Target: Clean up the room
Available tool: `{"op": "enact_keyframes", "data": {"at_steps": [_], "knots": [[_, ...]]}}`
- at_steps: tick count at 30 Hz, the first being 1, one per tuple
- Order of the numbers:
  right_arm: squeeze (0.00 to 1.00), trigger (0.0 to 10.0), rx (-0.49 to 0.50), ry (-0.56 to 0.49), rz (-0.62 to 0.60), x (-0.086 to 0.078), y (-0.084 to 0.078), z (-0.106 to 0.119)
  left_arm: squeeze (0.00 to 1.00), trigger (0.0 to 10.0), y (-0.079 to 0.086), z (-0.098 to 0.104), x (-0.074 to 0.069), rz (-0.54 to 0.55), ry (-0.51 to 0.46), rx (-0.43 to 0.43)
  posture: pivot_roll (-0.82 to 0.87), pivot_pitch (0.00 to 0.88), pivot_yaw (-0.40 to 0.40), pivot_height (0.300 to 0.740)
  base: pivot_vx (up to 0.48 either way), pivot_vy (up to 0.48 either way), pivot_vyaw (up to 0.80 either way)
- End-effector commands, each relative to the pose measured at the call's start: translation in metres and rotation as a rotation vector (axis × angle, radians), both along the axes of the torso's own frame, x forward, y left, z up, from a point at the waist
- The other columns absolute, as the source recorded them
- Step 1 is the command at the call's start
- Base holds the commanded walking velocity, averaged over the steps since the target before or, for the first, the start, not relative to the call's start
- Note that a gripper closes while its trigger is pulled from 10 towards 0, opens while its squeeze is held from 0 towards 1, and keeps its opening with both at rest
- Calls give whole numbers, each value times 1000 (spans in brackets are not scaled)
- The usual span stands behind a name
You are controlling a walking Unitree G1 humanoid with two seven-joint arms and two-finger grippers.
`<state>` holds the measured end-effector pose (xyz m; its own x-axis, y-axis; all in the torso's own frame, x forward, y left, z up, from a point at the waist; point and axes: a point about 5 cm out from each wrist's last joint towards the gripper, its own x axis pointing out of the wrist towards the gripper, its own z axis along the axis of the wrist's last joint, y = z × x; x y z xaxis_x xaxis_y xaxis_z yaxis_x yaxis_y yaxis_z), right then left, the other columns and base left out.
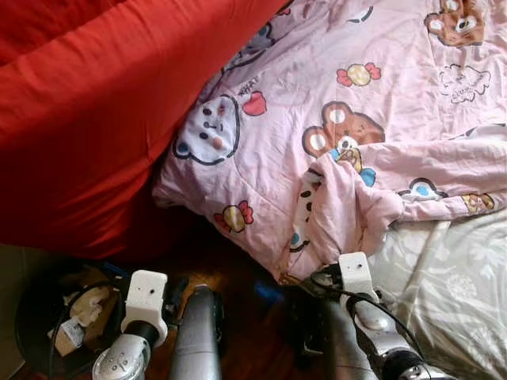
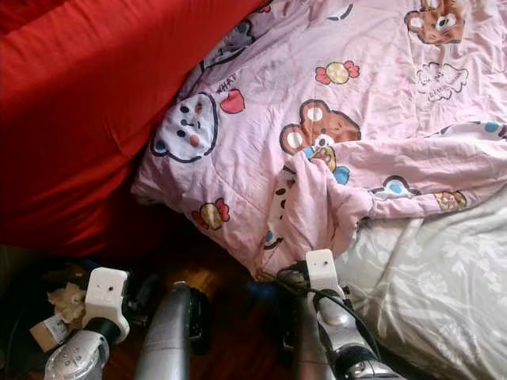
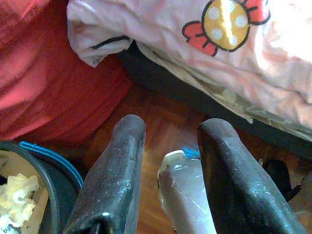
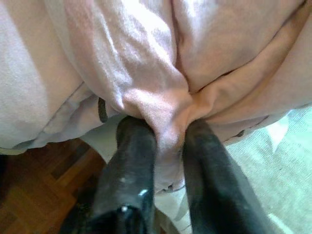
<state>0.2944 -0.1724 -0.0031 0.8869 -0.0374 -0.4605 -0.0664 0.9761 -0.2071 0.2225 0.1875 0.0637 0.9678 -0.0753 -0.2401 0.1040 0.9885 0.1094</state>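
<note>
A pink quilt [image 1: 348, 103] printed with bears and candies lies crumpled across the bed, one corner hanging over the bed's edge. My right gripper [image 4: 168, 129] is at that hanging corner, shut on a fold of the quilt [image 4: 161, 105]; in the left eye view it sits low at the bed edge [image 1: 323, 277]. My left gripper [image 3: 170, 131] hangs open low over the wooden floor [image 3: 165, 122], with nothing between its fingers. A silvery rounded part [image 3: 183, 195] lies beyond them.
A big red cushion [image 1: 103, 103] leans against the quilt on the left. A dark bin [image 1: 32, 317] holding crumpled paper [image 1: 83, 309] stands at the lower left. Pale patterned sheet [image 1: 451, 285] covers the bed on the right. Something small and blue [image 1: 265, 291] lies on the floor.
</note>
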Motion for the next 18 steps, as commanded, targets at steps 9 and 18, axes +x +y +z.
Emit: {"op": "enact_keyframes", "data": {"at_steps": [9, 18], "knots": [[0, 0, 1, 41, -73, -7, -16, -6, 0, 10000, 5, -20, 14, 37, 36, 13, 131, 318, 24, 651, 0, 0, 0], [0, 0, 54, -22, -153, -5, -27, 0, 0, 10000, 7, -28, 40, 55, 21, 17, 75, 199, 3, 651, 0, 0, 0]]}}
